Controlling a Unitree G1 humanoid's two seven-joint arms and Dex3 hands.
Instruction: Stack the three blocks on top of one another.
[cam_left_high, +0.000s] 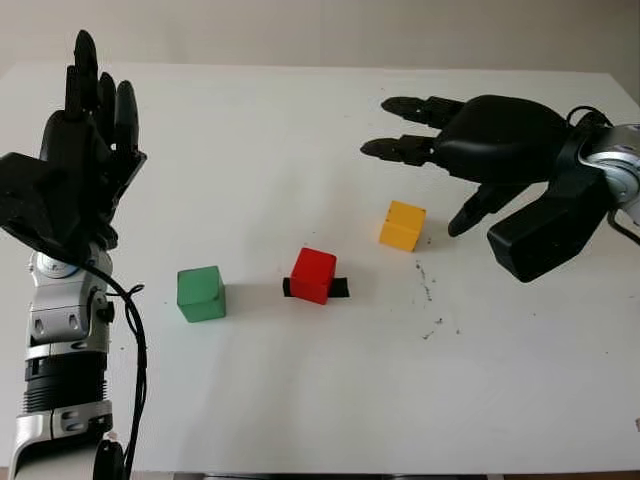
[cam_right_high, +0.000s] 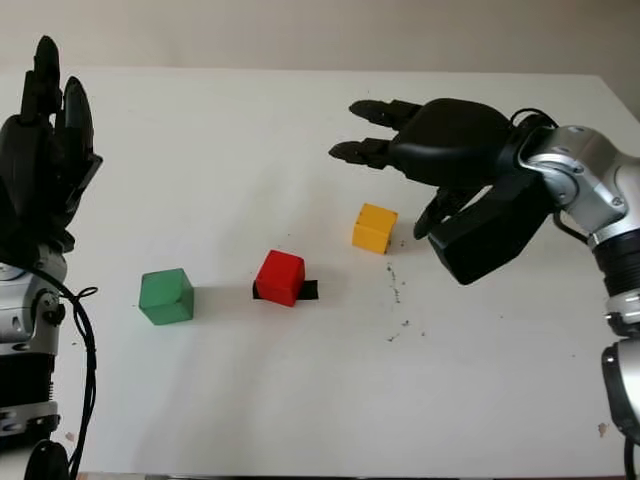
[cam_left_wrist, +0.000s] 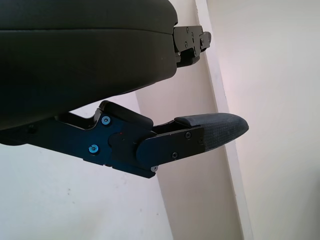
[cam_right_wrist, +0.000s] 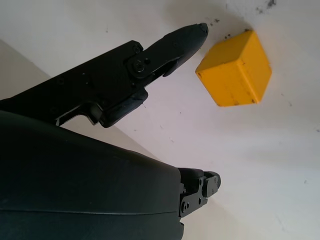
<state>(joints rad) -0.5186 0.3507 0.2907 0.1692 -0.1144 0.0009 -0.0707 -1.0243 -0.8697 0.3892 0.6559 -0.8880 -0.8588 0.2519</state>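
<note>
Right robot hand (cam_left_high: 440, 150) open, empty, beside yellow block (cam_left_high: 402, 225); 3 blocks separate on counter (cam_left_high: 300, 400), 0 stacked.

Black three-finger left hand (cam_left_high: 75, 150), right hand (cam_left_high: 470, 140); silver forearms, black cables.

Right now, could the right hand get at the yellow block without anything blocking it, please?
Probably yes: the open right hand hovers just above and beside the yellow block, and the red block stands well aside.
</note>
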